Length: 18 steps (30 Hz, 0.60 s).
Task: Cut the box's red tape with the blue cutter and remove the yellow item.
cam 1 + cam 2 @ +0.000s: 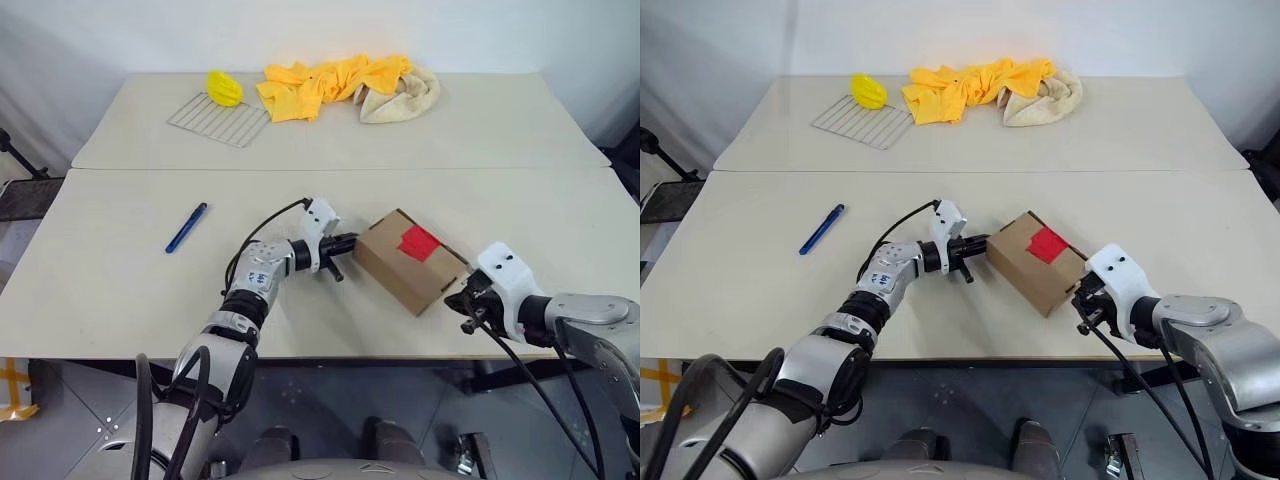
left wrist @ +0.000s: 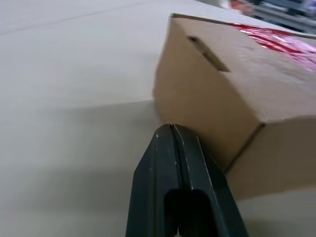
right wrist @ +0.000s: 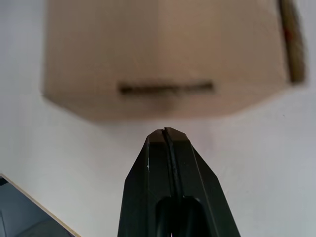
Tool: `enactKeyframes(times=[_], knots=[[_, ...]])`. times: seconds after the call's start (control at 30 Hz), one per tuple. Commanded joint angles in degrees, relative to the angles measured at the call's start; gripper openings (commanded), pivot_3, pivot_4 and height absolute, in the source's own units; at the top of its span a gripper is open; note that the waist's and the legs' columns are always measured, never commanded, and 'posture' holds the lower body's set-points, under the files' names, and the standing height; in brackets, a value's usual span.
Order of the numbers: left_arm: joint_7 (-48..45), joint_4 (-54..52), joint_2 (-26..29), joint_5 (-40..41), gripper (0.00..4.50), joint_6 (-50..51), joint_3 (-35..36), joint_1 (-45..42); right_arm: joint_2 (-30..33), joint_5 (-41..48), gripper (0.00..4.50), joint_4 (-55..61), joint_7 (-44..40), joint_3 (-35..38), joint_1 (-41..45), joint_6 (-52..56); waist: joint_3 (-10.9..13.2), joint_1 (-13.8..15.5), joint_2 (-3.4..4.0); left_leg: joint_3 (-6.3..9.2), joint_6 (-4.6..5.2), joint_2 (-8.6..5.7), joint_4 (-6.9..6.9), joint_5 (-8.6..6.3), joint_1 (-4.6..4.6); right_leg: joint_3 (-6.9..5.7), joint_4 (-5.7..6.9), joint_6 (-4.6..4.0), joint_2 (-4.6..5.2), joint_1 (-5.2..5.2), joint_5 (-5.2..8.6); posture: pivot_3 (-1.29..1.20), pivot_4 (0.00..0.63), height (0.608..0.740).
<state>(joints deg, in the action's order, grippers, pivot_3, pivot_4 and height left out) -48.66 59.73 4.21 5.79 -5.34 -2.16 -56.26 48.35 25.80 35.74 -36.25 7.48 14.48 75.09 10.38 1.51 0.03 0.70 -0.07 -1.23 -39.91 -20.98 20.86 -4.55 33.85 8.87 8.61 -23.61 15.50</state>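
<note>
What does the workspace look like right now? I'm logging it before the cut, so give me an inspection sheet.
Surface: two pale tables butted together.
Job's things: box near the front edge, red tape on top, uncut; blue cutter lying apart, to the left.
Clutter: wire rack, yellow item, yellow cloth, beige towel on the far table.
Grippers: left gripper shut, tip at the box's side; right gripper shut, short of the box.
Cables: black cable looping over the left wrist.
Surroundings: white wall.
</note>
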Motion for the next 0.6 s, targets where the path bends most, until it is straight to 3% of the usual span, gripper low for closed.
enactKeyframes(times=[0.03, 0.33, 0.6], knots=[[-5.0, -6.9, 0.5, 0.1, 0.00, 2.8, -1.9, 1.9, 1.1, 0.9, 0.02, 0.5, -0.3, -1.3, 2.2, -1.6, 0.0, -0.1, 0.01, 0.00, 0.00, 0.00, -0.02, 0.00, 0.03, 0.00, 0.02, 0.00, 0.00, -0.04, 0.00, 0.00, 0.150, 0.740], [-5.9, -18.0, 1.9, 0.1, 0.00, 9.3, -3.8, 7.3, 1.8, 1.7, 0.02, 0.2, -1.0, -3.4, 3.4, -1.7, 0.0, 0.1, 0.01, 0.07, 0.02, 0.00, -0.15, -0.01, 0.18, -0.02, 0.01, 0.01, 0.01, -0.08, -0.05, 0.00, 0.150, 0.740], [-4.2, -17.1, 1.5, -0.2, 0.00, 9.2, -3.4, 7.3, 2.2, 2.2, 0.02, 1.1, -1.5, -4.6, 3.6, -1.4, 0.0, 0.0, 0.01, 0.07, 0.02, 0.00, -0.15, -0.01, 0.17, -0.02, 0.02, 0.01, 0.00, -0.07, -0.06, 0.00, 0.150, 0.740]])
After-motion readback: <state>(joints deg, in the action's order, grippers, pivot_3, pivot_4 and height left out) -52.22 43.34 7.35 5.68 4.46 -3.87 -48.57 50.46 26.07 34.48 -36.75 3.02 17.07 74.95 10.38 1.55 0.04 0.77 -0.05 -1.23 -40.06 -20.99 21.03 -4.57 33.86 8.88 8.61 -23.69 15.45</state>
